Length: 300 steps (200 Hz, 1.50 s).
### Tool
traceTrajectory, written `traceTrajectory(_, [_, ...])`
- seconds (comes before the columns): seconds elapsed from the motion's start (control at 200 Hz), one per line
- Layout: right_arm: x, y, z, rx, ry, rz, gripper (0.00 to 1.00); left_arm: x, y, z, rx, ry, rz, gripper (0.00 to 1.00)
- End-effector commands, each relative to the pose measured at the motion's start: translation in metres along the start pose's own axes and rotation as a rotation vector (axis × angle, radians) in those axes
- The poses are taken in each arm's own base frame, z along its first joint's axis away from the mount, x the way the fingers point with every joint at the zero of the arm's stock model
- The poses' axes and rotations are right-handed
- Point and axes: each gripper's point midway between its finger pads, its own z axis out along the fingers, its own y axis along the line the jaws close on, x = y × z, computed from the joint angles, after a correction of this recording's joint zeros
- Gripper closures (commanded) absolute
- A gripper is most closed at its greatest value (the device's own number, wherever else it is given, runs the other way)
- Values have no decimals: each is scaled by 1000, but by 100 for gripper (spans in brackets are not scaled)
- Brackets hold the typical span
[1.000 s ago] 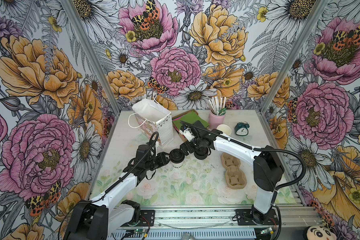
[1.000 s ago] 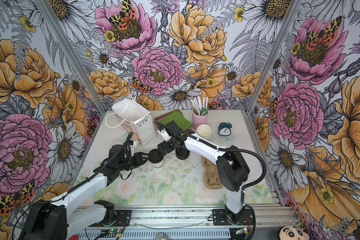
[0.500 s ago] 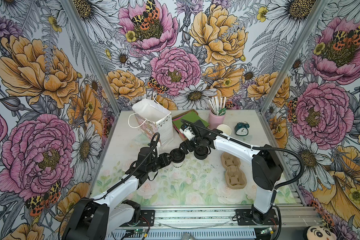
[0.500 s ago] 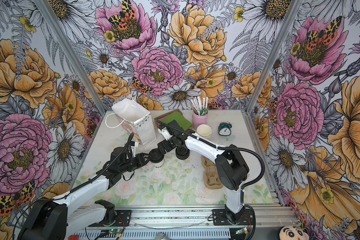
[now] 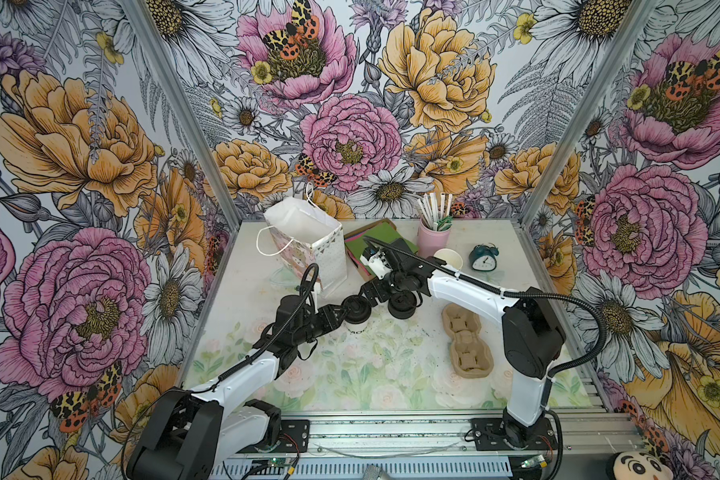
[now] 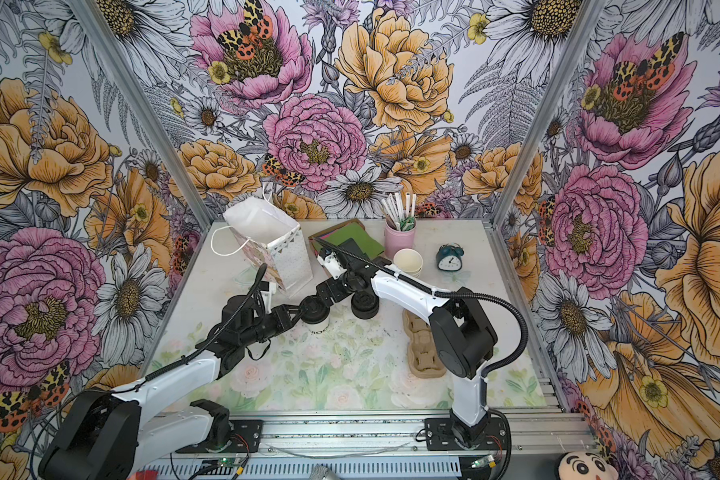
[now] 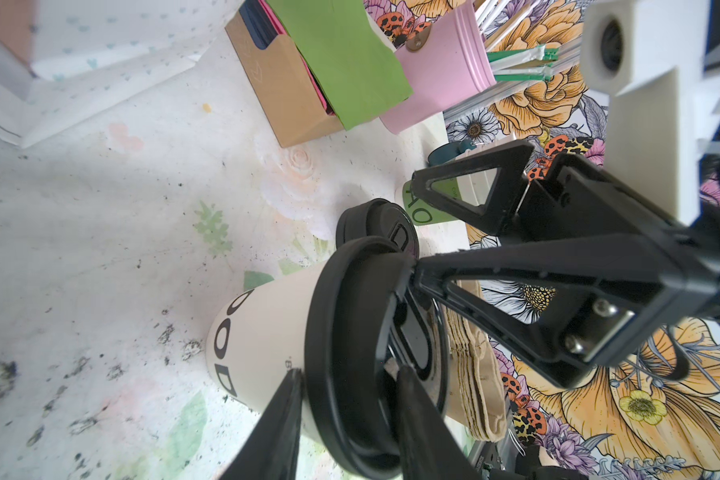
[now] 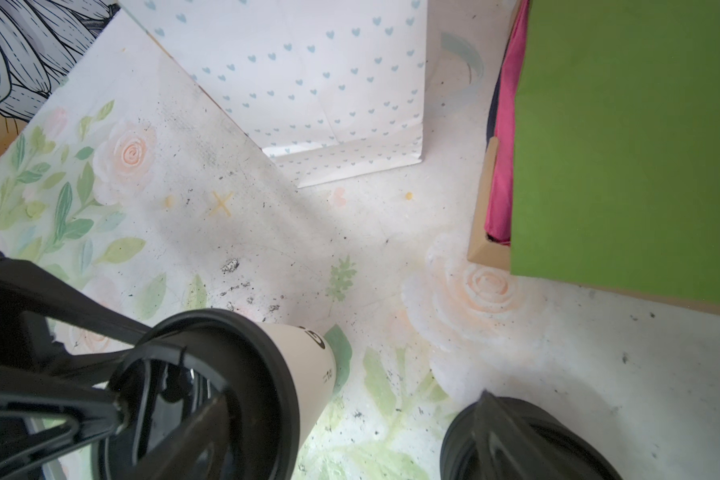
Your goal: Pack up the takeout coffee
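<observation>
Left gripper (image 7: 346, 374): jaws bracket the rim of the black sip lid (image 7: 350, 316). One finger (image 7: 283, 415) sits on the cup-wall side just under the rim, the other lies across the lid top. The rim fills nearly the whole gap, so I can't tell if they're clamped on it or only touching. The takeout coffee (image 5: 357, 319) is right there between the two grippers, upright on the table mat (image 5: 350, 374), dark lettering on its pale wall.

Right gripper (image 5: 376, 292): jaws spread wide, holding nothing. One fingertip (image 7: 433, 270) meets the coffee lid's edge opposite the left jaws. The other finger hangs over the spare lids (image 5: 402, 305), a squat black pile just beside the coffee, away from the left gripper.

Outward: a white heart-print paper bag (image 5: 308, 245) stands open-topped just behind both jaw sets, near the cup but not touching it. A brown box with a green sheet (image 5: 377, 245) sits behind the right gripper. The pink straw holder (image 5: 433, 239), lidless cup stack (image 5: 448, 258) and teal alarm clock (image 5: 484, 257) are farther back on that arm's side. The pulp cup carrier (image 5: 467, 340) lies flat past the spare lids, well apart from both jaw sets.
</observation>
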Motion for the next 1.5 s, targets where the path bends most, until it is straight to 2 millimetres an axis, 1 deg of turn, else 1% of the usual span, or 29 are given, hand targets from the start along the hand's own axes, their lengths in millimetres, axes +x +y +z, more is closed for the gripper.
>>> traceTrajectory(0.0, [68,-30,31,95,225,37,8,70,74,-7,-262,200,-101,63])
traceTrajectory(0.13, [70,-30,32,94,231,41,8,70,74,-6,-260,204,-100,63])
traceTrajectory(0.23, [70,-29,31,91,230,41,8,65,65,-6,-236,195,-91,60])
traceTrajectory(0.31, [67,-27,30,83,223,41,8,54,53,-7,-214,174,-77,55])
traceTrajectory(0.39, [64,-27,28,83,214,38,8,38,36,-10,-185,141,-43,51])
traceTrajectory(0.565, [57,-25,24,79,197,31,7,-2,-7,-25,-124,49,53,30])
traceTrajectory(0.655, [52,-22,21,68,182,30,8,-16,-20,-35,-118,16,90,24])
traceTrajectory(0.695, [47,-20,19,63,170,29,8,-19,-24,-38,-114,11,98,20])
traceTrajectory(0.735, [40,-18,15,55,151,30,8,-21,-27,-41,-106,5,104,19])
traceTrajectory(0.835, [18,-7,-3,34,86,14,8,-22,-31,-46,-91,-7,122,18])
traceTrajectory(0.97, [-10,3,-37,40,-15,-6,7,-23,-29,-54,-93,-39,119,15])
traceTrajectory(1.021, [-16,7,-48,45,-42,-19,7,-26,-30,-57,-92,-61,109,14])
traceTrajectory(1.106, [-21,14,-60,59,-69,-45,6,-31,-34,-64,-88,-100,104,13])
traceTrajectory(1.206, [-19,24,-64,61,-75,-73,5,-35,-33,-72,-109,-127,105,9])
traceTrajectory(1.296, [-17,27,-65,66,-74,-78,5,-34,-35,-75,-102,-122,106,9])
traceTrajectory(1.401, [-12,30,-61,91,-60,-95,5,-33,-36,-77,-103,-117,104,9])
traceTrajectory(1.456, [-11,36,-58,95,-50,-111,5,-33,-34,-79,-114,-123,105,9])
traceTrajectory(1.496, [-11,36,-57,102,-44,-114,5,-33,-33,-81,-126,-127,104,8])
